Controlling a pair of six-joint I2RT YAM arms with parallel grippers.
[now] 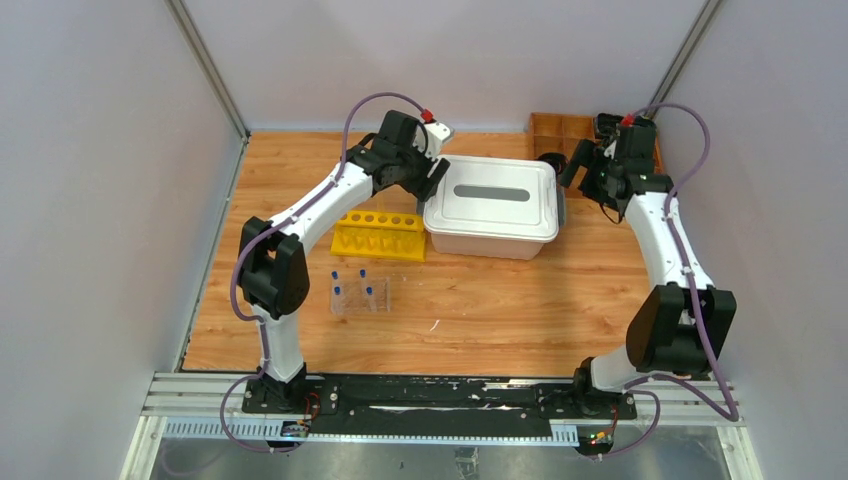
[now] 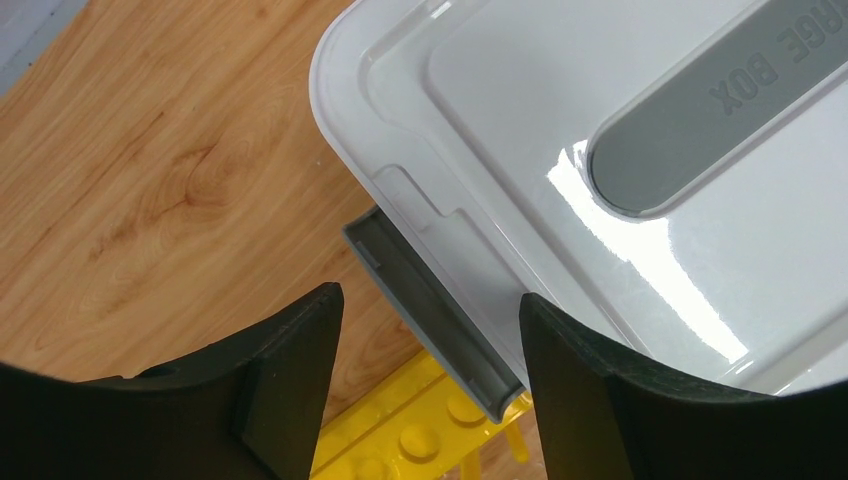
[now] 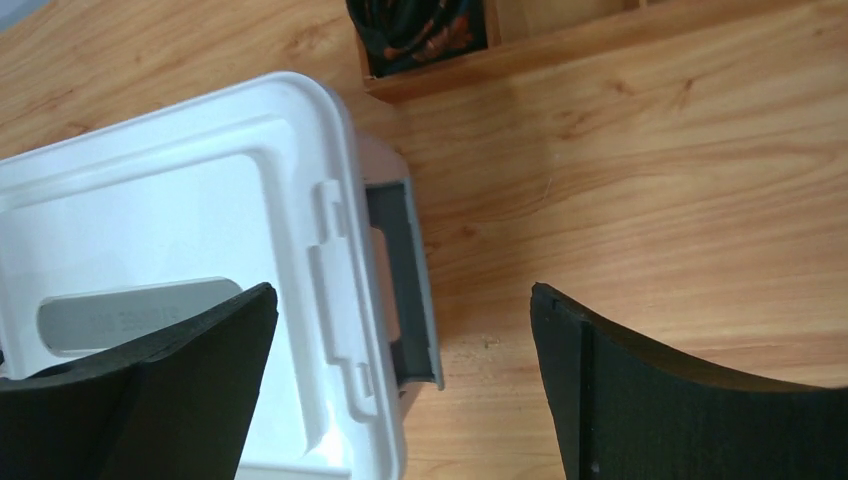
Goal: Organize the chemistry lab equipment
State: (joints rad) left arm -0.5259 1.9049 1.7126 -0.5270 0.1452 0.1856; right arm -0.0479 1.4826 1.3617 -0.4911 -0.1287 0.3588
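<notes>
A clear plastic tube rack (image 1: 360, 298) with several small blue-capped tubes (image 1: 362, 271) stands on the table in front of my left arm. My left gripper (image 1: 432, 172) is open at the left end of the pink tub; in the left wrist view (image 2: 430, 297) its jaws straddle the tub's grey end latch (image 2: 432, 318) without touching it. My right gripper (image 1: 573, 172) is open at the tub's right end, and in the right wrist view (image 3: 402, 292) its jaws stand either side of the other grey latch (image 3: 425, 300). The white triangle, glass cups and white dish are out of view.
The tub's white lid (image 1: 470, 225) with its grey handle (image 1: 492, 193) is on the tub. A yellow tube rack (image 1: 380, 236) lies against the tub's left side. The brown wooden tray (image 1: 560, 130) sits back right, a dark object (image 3: 420, 25) in one compartment.
</notes>
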